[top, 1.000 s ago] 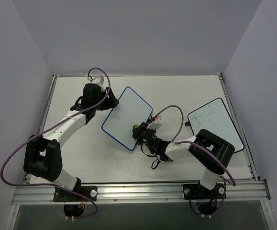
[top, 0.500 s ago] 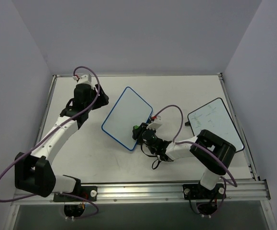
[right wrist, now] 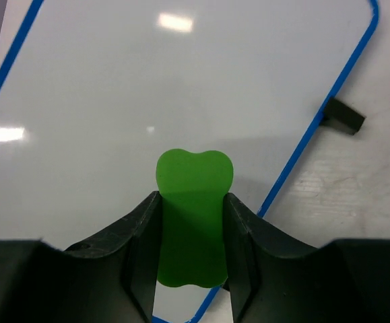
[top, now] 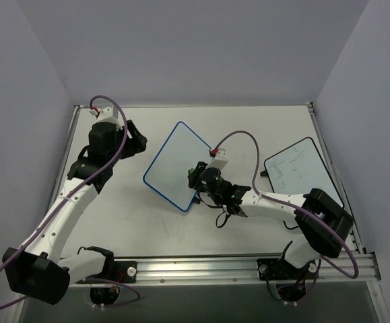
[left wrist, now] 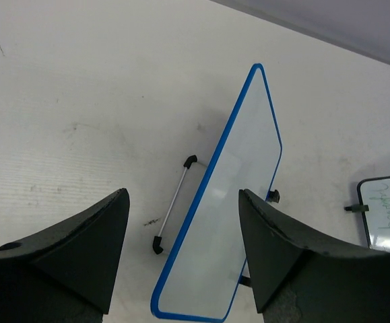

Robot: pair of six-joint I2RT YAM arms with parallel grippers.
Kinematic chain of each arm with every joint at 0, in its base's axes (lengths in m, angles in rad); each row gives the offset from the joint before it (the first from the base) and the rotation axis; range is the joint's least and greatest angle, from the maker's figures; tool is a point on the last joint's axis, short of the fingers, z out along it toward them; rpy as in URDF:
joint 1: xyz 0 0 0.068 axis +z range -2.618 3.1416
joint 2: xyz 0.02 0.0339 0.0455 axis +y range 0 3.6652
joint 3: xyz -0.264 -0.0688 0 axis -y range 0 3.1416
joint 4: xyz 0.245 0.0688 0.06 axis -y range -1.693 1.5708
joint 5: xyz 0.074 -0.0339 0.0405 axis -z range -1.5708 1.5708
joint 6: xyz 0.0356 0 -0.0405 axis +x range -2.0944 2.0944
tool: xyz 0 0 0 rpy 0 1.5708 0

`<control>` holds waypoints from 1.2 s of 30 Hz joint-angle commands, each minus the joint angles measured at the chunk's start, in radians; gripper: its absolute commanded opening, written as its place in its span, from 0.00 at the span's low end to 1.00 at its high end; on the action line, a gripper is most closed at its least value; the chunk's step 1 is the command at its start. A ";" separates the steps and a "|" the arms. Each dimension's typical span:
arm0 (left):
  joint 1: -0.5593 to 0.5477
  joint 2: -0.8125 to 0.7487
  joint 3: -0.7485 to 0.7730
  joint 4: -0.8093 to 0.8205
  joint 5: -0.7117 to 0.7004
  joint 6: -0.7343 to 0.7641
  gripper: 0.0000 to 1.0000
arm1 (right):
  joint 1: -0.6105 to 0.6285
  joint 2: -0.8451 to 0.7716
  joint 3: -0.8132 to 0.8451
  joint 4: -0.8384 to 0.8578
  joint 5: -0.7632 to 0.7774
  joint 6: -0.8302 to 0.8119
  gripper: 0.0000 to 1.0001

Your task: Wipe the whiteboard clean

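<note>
Wiping looks about done: the whiteboard (top: pixel 178 167), propped up between my arms, shows no writing I can see. My right gripper (right wrist: pixel 193 222), clamped on the green eraser (right wrist: pixel 195 178), sits at its near corner, perhaps for a last pass. My left gripper (left wrist: pixel 182 208) hangs off its left side, jaws apart.

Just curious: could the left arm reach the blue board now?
Probably yes: the open left gripper faces the board, nothing blocking; the right gripper holds an eraser at its opposite edge.

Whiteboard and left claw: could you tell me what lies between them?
A thin black-tipped silver rod on the table, beside the whiteboard, in the left wrist view.
</note>
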 commanded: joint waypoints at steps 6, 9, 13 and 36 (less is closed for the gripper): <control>0.004 -0.133 0.125 -0.247 0.076 0.126 0.76 | -0.317 -0.096 0.108 -0.286 -0.038 -0.131 0.01; 0.004 -0.154 0.163 -0.305 0.107 0.164 0.77 | -0.423 -0.009 0.189 -0.322 -0.078 -0.177 0.02; 0.006 -0.203 0.148 -0.334 0.073 0.201 0.77 | -0.491 0.196 0.355 -0.381 -0.087 -0.223 0.02; 0.052 -0.355 0.007 -0.325 0.064 0.250 0.81 | -0.564 0.542 0.797 -0.491 -0.165 -0.278 0.78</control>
